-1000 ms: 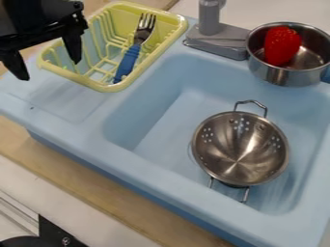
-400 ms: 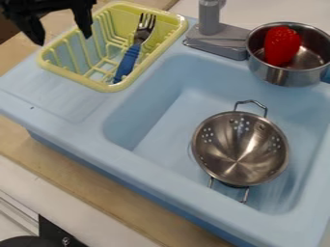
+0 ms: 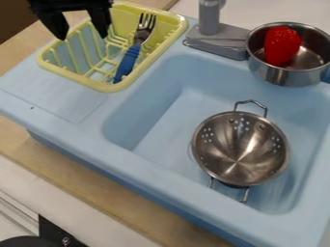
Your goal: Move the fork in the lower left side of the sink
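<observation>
The black gripper point(image 3: 82, 34) hangs open over the left part of the dish rack at the upper left, its two fingers apart with nothing between them. A fork point(image 3: 130, 59) with a blue handle and metal tines lies inside the yellow-green rack, to the right of the gripper and apart from it. Its tines point toward the back and its handle toward the front. The light blue sink point(image 3: 164, 126) takes up the middle and right, with a metal colander in its basin.
The yellow-green dish rack point(image 3: 97, 85) stands on the sink's left ledge. A metal colander point(image 3: 240, 148) sits in the basin. At the upper right are a metal pot point(image 3: 283, 75) holding a red strawberry point(image 3: 281, 46), and a grey faucet point(image 3: 219, 38).
From the left of the rack, the gripper has moved up and to the right, over the rack's left part. The fork, rack, colander and pot have stayed in place.
</observation>
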Controlling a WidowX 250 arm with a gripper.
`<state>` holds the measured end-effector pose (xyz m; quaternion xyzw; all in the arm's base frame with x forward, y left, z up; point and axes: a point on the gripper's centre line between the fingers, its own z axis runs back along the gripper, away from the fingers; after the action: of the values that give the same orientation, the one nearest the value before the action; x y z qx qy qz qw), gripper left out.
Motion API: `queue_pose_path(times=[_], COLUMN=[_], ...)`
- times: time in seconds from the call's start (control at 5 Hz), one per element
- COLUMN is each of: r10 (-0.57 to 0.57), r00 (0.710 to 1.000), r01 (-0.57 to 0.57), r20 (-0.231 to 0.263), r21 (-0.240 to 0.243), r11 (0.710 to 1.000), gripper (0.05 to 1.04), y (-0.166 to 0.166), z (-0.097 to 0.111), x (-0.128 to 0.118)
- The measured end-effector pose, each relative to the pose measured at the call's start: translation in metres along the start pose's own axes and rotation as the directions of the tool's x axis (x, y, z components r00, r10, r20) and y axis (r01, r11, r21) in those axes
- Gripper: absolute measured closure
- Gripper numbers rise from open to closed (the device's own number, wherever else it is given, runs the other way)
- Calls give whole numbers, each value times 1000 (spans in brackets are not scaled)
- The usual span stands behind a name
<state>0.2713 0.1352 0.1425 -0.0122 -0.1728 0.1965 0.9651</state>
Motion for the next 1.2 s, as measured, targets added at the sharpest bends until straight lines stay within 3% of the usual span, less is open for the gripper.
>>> queue_pose_path(times=[0.2, 0.6, 1.0, 1.2], r10=[-50, -78, -97, -111], r00=[999, 997, 995, 994], r01=[50, 76, 96, 110], r20=[0, -27, -20, -10], r21=[6, -55, -53, -90], r11=[999, 996, 994, 990], gripper=[82, 82, 82, 82], y=[-7, -11, -14, -18], z=[-11, -32, -48, -49], x=[-1, -2, 4, 2])
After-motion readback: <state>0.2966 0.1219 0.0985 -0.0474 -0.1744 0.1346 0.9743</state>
